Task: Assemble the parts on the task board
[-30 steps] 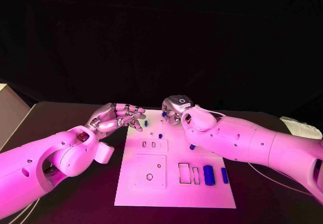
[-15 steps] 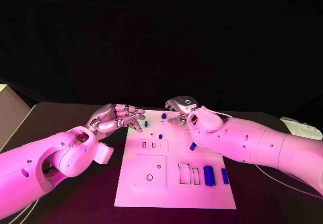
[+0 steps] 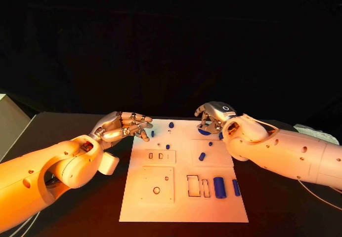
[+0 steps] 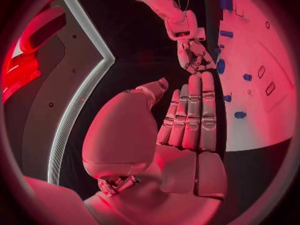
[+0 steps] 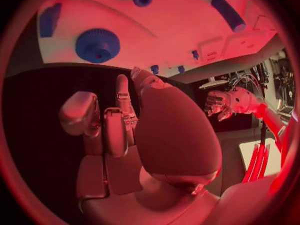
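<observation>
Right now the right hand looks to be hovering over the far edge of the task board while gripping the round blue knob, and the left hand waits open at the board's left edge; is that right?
Not quite: the right hand holds nothing. In the right wrist view the round blue knob lies on the task board, apart from the fingers. The rest stands: that hand hovers over the board's far edge, and the left hand waits open at its left edge.

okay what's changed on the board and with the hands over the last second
The right hand slid along the board's far edge toward the robot's right; a round blue knob now shows below it. The left hand stayed put at the left edge, fingers curled, holding nothing. Other blue parts stayed put.
</observation>
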